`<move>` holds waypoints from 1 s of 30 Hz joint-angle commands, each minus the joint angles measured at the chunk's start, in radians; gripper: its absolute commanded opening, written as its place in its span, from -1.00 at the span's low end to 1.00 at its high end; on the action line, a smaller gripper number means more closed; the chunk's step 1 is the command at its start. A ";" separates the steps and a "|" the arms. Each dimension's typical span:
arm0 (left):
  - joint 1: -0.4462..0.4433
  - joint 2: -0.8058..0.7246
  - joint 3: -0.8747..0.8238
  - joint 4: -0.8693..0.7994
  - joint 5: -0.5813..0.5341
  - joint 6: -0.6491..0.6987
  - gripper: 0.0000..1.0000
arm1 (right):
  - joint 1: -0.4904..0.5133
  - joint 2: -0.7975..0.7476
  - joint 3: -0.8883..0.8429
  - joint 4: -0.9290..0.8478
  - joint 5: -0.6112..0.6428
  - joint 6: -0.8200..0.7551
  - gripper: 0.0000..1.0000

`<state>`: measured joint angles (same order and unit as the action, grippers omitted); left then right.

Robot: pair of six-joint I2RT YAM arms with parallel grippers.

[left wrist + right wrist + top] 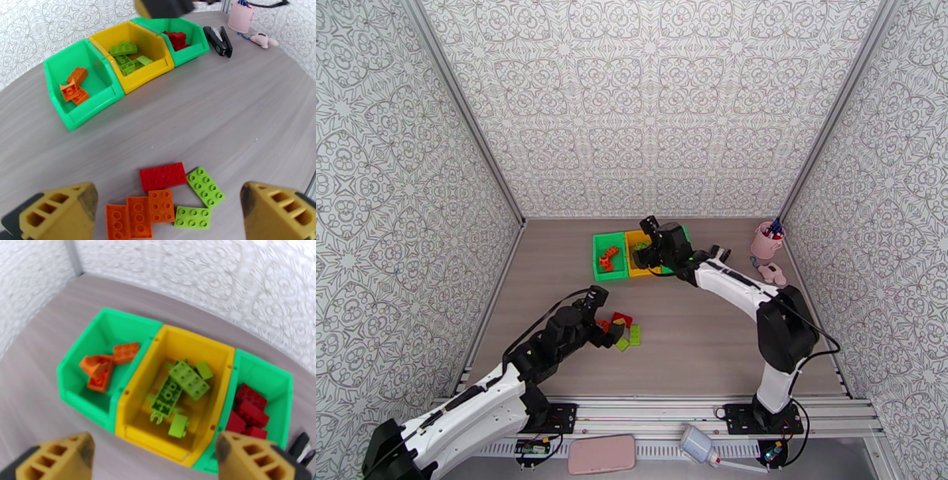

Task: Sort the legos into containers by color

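Plainly, in the top external view the left gripper [605, 322] sits at lower centre, just beside the loose small studded plastic legos [626, 330], which lie to its right in the frame. The right gripper [654, 246] hangs over the three joined open-top plastic containers [597, 260] at upper centre, well apart from that cluster. The left arm is therefore judged the nearer.

In the left wrist view its yellow fingers [59, 213] are spread wide and empty, with the cluster between them at lower centre. A flat red brick [162, 176] lies with its long axis across the frame, lime green bricks [205, 187] to its right and orange bricks [139, 217] below it, all packed close. That crowding is judged the hindrance to a clean pinch. A black stapler [218, 39] and a pink pen cup [241, 17] stand at upper right, out of the way.

In the right wrist view the fingers [252, 457] are held wide with nothing between them, above the yellow middle bin [138, 398].
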<state>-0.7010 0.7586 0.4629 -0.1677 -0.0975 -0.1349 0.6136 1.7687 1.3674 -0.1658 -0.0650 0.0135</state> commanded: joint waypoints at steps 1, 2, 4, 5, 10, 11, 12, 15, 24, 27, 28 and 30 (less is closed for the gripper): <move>0.056 -0.040 0.057 -0.087 0.026 -0.049 0.99 | 0.006 -0.058 -0.077 -0.122 -0.147 -0.150 0.61; 0.078 -0.047 0.059 -0.096 0.024 -0.075 0.99 | 0.011 -0.072 -0.091 -0.160 -0.163 -0.175 0.60; 0.130 -0.053 0.065 -0.112 0.040 -0.134 0.99 | 0.032 -0.095 -0.116 -0.210 -0.179 -0.215 0.60; 0.160 -0.051 0.068 -0.120 0.063 -0.161 0.99 | 0.050 -0.104 -0.126 -0.230 -0.176 -0.236 0.59; 0.282 -0.033 0.054 -0.155 0.125 -0.242 0.99 | 0.151 -0.093 -0.146 -0.300 -0.136 -0.320 0.59; 0.305 -0.030 0.053 -0.169 0.132 -0.257 0.99 | 0.172 -0.075 -0.141 -0.313 -0.117 -0.332 0.59; 0.329 -0.027 0.048 -0.179 0.145 -0.269 0.99 | 0.190 -0.053 -0.130 -0.332 -0.099 -0.346 0.59; 0.387 -0.028 0.040 -0.205 0.179 -0.305 0.99 | 0.233 0.013 -0.085 -0.380 -0.073 -0.378 0.60; 0.445 -0.007 0.035 -0.281 0.198 -0.321 0.99 | 0.273 0.176 0.038 -0.425 -0.116 -0.429 0.57; 0.446 -0.007 0.033 -0.285 0.198 -0.323 0.99 | 0.273 0.221 0.070 -0.440 -0.111 -0.437 0.53; 0.446 -0.007 0.033 -0.284 0.198 -0.324 0.98 | 0.273 0.235 0.084 -0.454 -0.111 -0.438 0.51; 0.447 -0.007 0.029 -0.283 0.196 -0.324 0.99 | 0.273 0.260 0.114 -0.470 -0.111 -0.439 0.46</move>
<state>-0.2634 0.7517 0.5049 -0.4278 0.0826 -0.4454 0.8829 1.9949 1.4242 -0.5861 -0.1692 -0.4084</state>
